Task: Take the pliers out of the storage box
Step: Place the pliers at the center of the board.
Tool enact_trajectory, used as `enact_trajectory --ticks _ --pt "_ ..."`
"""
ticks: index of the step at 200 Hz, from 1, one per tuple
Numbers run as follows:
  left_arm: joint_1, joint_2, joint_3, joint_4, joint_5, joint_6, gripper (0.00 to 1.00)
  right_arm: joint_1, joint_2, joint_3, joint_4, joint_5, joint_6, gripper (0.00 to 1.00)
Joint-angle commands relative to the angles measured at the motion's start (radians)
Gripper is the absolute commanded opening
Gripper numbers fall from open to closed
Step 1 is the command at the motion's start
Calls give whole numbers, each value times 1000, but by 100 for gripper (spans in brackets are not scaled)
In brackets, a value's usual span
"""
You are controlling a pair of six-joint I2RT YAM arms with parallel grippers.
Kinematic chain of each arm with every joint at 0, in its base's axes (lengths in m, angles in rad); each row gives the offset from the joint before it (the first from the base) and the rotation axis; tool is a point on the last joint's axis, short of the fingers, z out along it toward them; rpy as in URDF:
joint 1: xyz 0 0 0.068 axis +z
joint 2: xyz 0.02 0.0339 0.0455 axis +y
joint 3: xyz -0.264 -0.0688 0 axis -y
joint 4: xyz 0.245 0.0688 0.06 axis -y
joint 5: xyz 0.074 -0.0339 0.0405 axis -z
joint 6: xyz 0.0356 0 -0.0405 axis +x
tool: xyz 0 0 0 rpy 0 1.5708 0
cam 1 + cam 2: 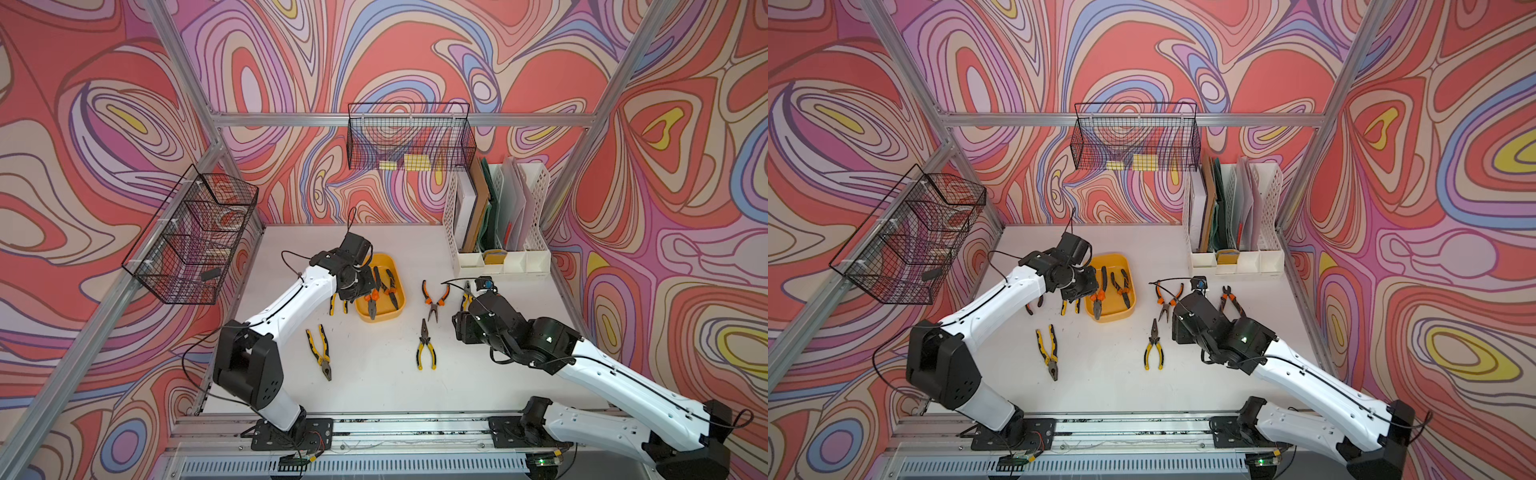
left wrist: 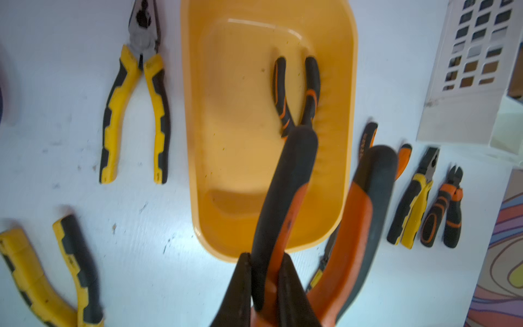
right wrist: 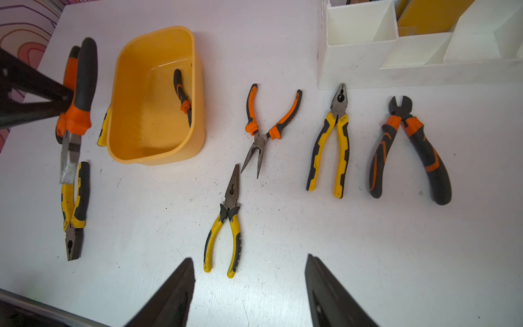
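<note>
Broadly, the white table [image 1: 374, 395] carries it all, and the yellow box [image 1: 384, 316] sits mid-table as the landmark. A wire basket [image 1: 409, 137] hangs on the wall far behind the box. A second basket [image 1: 191, 237] hangs on the wall far to its left, and a white rack [image 1: 538, 208] of folders stands behind it to the right.

The left gripper [image 2: 266, 254] is at the box's near left corner, clamped on one handle of an orange plier [image 3: 85, 79]. That plier hangs nose down, lifted out. The left wrist hides the box's left rim from above. The right gripper [image 3: 249, 259] hovers right of the box, jaws wide apart and empty.

A second orange plier [image 2: 311, 82] lies inside the box along its right wall. Right of the box lie an orange needle-nose [image 1: 432, 305], a yellow needle-nose [image 1: 424, 338], a yellow blunt plier [image 3: 338, 110] and orange cutters [image 3: 400, 111]. The right arm screens the last two from above. Left of the box lie a yellow pair [image 2: 113, 121] just beside its wall and a yellow combination plier [image 1: 323, 360] off its near left corner.
</note>
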Motion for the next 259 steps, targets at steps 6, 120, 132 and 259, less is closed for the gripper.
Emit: enact_trajectory --ticks 6,120,132,259 --pt "-10 -135 -141 -39 66 30 0 -5 12 -21 22 11 17 66" --pt "-35 -275 -612 211 151 -122 0 -4 289 99 105 -127 -28 70" --pt "-36 -249 -615 235 156 -126 0 -5 342 144 108 -135 -45 71" --pt "-37 -227 -634 235 60 -167 45 -126 1086 910 -46 -416 -183 75"
